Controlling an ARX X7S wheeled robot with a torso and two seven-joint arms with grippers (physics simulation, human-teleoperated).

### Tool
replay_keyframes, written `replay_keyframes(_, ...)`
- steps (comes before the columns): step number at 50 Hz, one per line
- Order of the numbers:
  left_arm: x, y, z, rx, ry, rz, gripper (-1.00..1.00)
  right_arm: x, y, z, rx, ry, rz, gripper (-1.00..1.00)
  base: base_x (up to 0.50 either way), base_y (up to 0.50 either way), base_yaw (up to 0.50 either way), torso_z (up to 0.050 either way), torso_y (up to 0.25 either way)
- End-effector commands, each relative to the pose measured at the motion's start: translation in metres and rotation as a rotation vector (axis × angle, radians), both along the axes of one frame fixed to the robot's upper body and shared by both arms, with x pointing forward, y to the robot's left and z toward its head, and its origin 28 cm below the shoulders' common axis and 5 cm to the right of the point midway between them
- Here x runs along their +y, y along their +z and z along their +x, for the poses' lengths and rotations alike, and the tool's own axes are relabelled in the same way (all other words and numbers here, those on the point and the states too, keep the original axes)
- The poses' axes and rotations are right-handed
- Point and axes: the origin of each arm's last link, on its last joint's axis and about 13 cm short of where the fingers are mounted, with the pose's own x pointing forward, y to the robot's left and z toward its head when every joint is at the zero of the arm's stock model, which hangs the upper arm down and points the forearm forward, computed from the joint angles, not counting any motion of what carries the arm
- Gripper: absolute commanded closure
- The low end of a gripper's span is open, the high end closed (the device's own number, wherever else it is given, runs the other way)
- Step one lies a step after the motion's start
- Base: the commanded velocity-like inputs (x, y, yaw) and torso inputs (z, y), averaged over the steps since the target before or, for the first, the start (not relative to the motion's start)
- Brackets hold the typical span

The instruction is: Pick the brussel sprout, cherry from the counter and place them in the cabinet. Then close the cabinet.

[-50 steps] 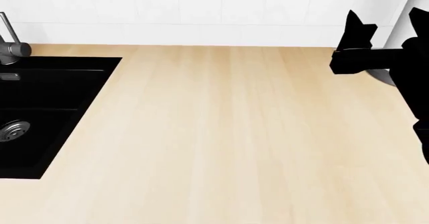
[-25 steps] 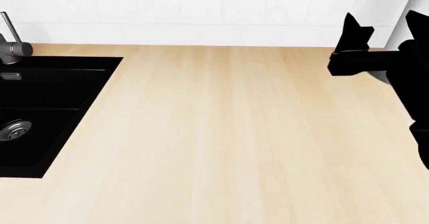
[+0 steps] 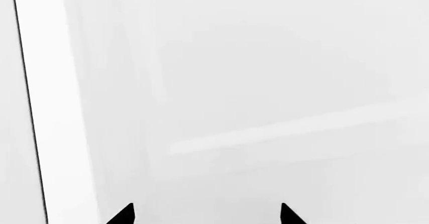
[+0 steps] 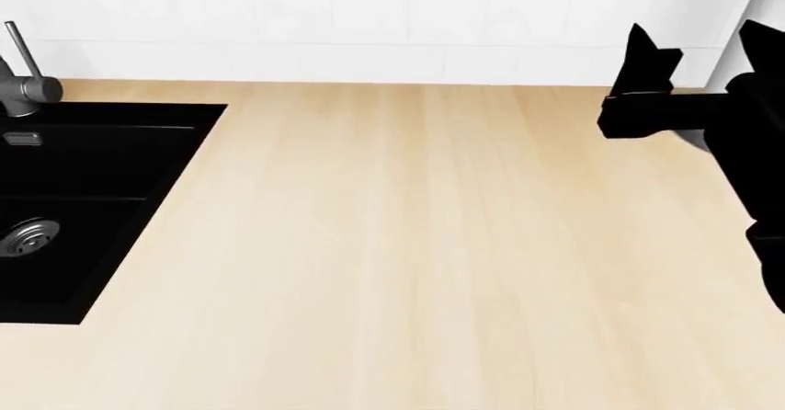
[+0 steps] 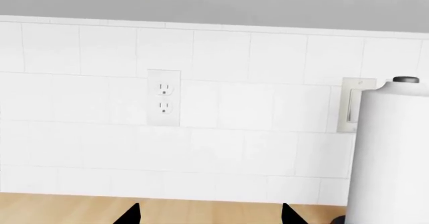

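Beige wood-grain counter [image 4: 405, 244], black sink [image 4: 86, 199], white tiled wall [image 5: 201, 108].

The right end effector [image 4: 699, 56] has edged slightly left — the sink [image 4: 86, 208] creeping right.

The counter [image 4: 417, 244] lies bare and open from centre out to six o'clock. A black sink [image 4: 73, 199] drops away at nine o'clock, faucet [image 4: 25, 84] behind it. The right arm [image 4: 699, 116] blocks two o'clock, a paper towel roll [image 5: 389, 148] beside the tiled wall [image 5: 221, 133].
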Motion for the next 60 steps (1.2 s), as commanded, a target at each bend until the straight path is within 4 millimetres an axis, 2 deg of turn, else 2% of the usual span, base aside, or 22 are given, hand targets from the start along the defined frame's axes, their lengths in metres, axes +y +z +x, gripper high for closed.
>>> replay_keyframes(1, -0.037, -0.014, 0.010, 0.130, -0.335, -0.002, -1.00, 0.001, -0.002, 0.000, -0.001, 0.003, 0.004, -1.00, 0.00, 0.00, 0.00, 0.000, 0.000)
replay_keyframes(12, -0.042, -0.012, 0.002, 0.150, -0.471, -0.067, -1.00, 0.001, -0.006, 0.001, 0.004, 0.005, 0.010, -1.00, 0.00, 0.00, 0.00, 0.000, -0.004)
replay_keyframes(28, -0.052, -0.023, -0.010, 0.151, -0.548, 0.051, -1.00, 0.001, -0.010, 0.001, 0.009, 0.003, 0.016, -1.00, 0.00, 0.00, 0.00, 0.000, -0.003)
replay_keyframes(34, -0.051, -0.024, -0.005, 0.154, -0.523, 0.049, -1.00, 0.000, -0.010, 0.001, 0.010, 0.001, 0.017, -1.00, 0.00, 0.00, 0.00, 0.000, -0.002)
replay_keyframes(53, -0.054, -0.023, 0.026, 0.198, -0.217, 0.023, -1.00, 0.000, -0.009, 0.003, 0.010, 0.000, 0.017, -1.00, 0.01, 0.00, -0.01, 0.000, -0.008)
replay_keyframes(60, -0.057, -0.023, 0.030, 0.199, -0.190, 0.042, -1.00, 0.000, -0.010, 0.002, 0.010, 0.000, 0.018, -1.00, 0.01, 0.00, -0.01, 0.001, -0.008)
